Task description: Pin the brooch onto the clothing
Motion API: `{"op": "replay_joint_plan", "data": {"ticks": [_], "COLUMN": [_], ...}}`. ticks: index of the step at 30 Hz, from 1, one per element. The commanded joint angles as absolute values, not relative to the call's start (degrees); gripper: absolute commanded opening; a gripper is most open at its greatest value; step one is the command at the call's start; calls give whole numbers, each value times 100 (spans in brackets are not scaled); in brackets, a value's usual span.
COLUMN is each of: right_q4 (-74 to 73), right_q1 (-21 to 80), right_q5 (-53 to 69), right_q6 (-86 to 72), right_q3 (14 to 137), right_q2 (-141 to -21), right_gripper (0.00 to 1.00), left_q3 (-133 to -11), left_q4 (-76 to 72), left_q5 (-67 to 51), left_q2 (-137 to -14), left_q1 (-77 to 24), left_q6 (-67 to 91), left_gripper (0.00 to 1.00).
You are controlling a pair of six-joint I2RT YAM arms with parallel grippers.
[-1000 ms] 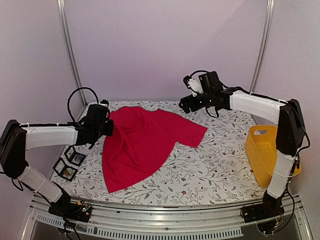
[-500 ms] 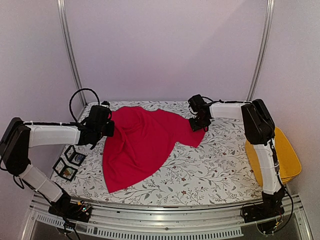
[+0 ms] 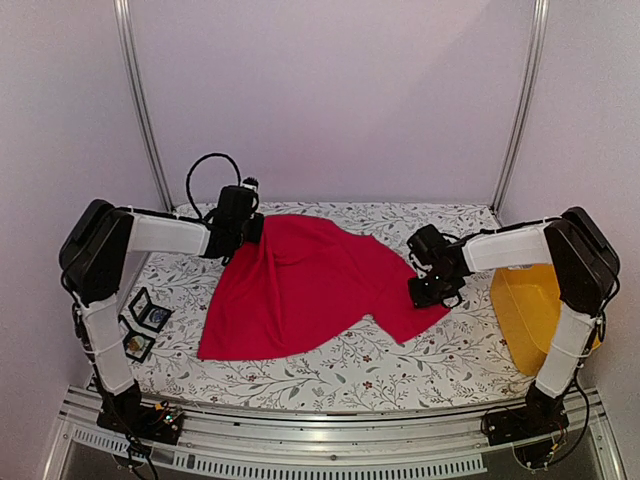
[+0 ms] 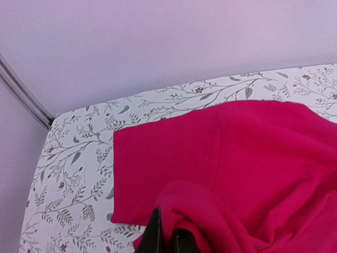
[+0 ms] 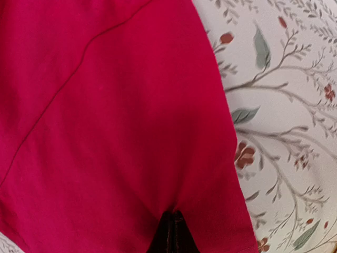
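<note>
Red T-shirt (image 3: 300, 285) lay spread across the middle of the floral tablecloth (image 3: 400, 350), loosely rumpled, one broad edge toward the near side, one sleeve reaching right.

Left gripper (image 3: 243, 240) sat at the shirt's far-left corner. In the left wrist view its jaws were pinched narrow, with a raised fold of the red cloth (image 4: 253, 153) gathered between the dark fingers (image 4: 156, 237). A flat sleeve lay just beyond on the patterned cloth (image 4: 79, 174).

Right gripper (image 3: 428, 293) was down at the shirt's right sleeve, near its outer edge. The right wrist view showed the jaws drawn tight together, fingertips (image 5: 172, 234) pressed into the red fabric (image 5: 116, 116), which puckered slightly around them. A seam ran diagonally across the cloth there, and the sleeve's edge met bare tablecloth (image 5: 284, 105) on the right.

A yellow basket (image 3: 515, 310) stood at the table's right edge, well apart from the shirt. Two small black open boxes (image 3: 152, 312) lay near the left edge, just beside each other; their contents were too small to make out.
</note>
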State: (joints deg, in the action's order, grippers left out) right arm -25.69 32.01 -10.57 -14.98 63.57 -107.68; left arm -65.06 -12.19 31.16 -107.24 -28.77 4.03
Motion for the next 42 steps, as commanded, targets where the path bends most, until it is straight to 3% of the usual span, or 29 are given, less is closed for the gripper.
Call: {"op": "replay_joint_plan", "data": {"ticks": [1, 4, 5, 6, 8, 9, 10, 14, 17, 20, 26, 34, 35, 40, 42], "right_q4": [-3836, -4154, -4273, -4395, -4654, -4773, -4864, -5045, -5143, -5096, -4298, -3708, -3664, -3554, -3533], "right_q1": [4257, 4798, 4851, 4855, 4810, 4719, 4614, 4443, 4456, 4465, 4583, 4711, 4713, 4711, 4716], "right_q5": [426, 540, 443, 286, -404, -671, -877, -1218, -1143, -839, 106, 344, 365, 553, 553], "right_q6": [-2554, -2826, -2889, -2913, -2939, -2941, -2931, -2765, -2611, -2631, -2905, -3124, -3132, -3043, -3003], "right_q3": [5385, 5448, 5503, 5572, 5765, 5898, 6045, 6639, 6920, 6683, 5912, 5487, 5437, 5403, 5452], "right_q2": [-10566, -10457, -10428, -10363, -10177, -10100, -10066, -10007, -10002, -9914, -9909, -10426, -10452, -10469, -10385], "right_gripper": [2, 3, 4, 7, 19, 27, 29, 39, 54, 72, 84, 78, 73, 18, 2], "left_q3": [-7923, -8613, -8763, -8851, -8796, -8689, -8545, -7588, -6517, -5681, -4720, -4099, -4057, -4129, -4124], "left_q4": [-1354, -1101, -980, -830, -525, -368, -160, 891, 1126, 1585, 2324, 2393, 2223, 1922, 1833], "left_q5": [2718, 2456, 2422, 2435, 2652, 2799, 2912, 2561, 2104, 2057, 1909, 2104, 1918, 1733, 1578], "left_q2": [-11721, -12161, -12223, -12230, -12070, -11913, -11700, -10502, -9671, -9039, -8296, -8464, -8506, -8916, -9109], "left_q1": [-2764, -2680, -2633, -2615, -2594, -2598, -2593, -2605, -2651, -2725, -2881, -2569, -2444, -2193, -2114], "left_q6": [-136, -250, -285, -327, -367, -351, -258, 1066, 1889, 2465, 2984, 3248, 3217, 3218, 3208], "left_gripper": [0, 1, 9, 24, 66, 79, 86, 95, 98, 95, 91, 96, 97, 97, 96]}}
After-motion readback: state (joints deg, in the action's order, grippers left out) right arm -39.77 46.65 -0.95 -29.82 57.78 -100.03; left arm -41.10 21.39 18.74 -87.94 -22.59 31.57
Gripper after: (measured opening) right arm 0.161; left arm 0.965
